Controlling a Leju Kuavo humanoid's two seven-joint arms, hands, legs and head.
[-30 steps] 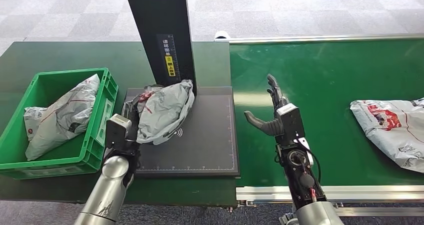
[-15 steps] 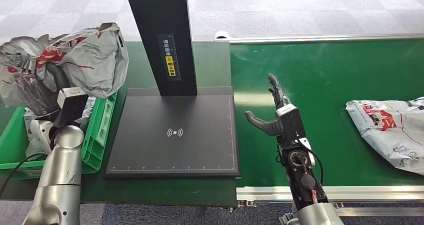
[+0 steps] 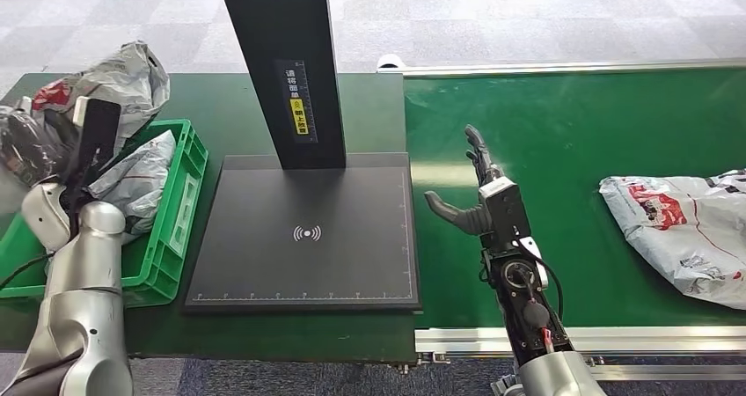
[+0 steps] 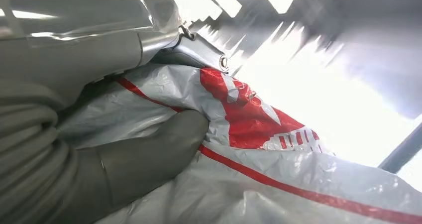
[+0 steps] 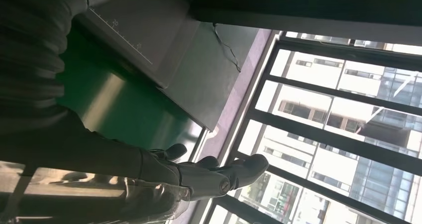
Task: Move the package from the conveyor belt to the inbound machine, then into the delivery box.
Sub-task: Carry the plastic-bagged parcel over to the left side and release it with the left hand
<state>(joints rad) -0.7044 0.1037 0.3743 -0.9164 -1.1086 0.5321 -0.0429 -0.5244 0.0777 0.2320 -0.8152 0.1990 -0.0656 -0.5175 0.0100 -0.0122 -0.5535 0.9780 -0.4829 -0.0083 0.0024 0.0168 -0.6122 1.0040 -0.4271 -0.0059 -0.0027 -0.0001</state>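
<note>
My left hand [image 3: 26, 145] grips a crumpled grey package with red print [image 3: 110, 79], held up above the far left end of the green delivery box [image 3: 180, 207]. Up close, the thumb [image 4: 149, 154] presses into the package's [image 4: 259, 119] plastic. A second grey package [image 3: 136, 180] lies inside the box. The inbound machine's black platform [image 3: 303, 238] is bare, its black column [image 3: 286, 62] rising behind it. My right hand [image 3: 471, 194] stands open over the green conveyor belt [image 3: 572, 132], fingers [image 5: 219, 174] spread and holding nothing. Another grey package [image 3: 686, 224] lies on the belt at the far right.
The box sits on a dark green table [image 3: 229, 106] left of the machine. A silver rail [image 3: 616, 339] edges the belt's near side. Grey carpet floor [image 3: 528, 18] lies beyond.
My left arm has carried the package off the machine's platform and up over the box, then slightly further left. The package on the belt has crept left. The right hand has barely moved.
</note>
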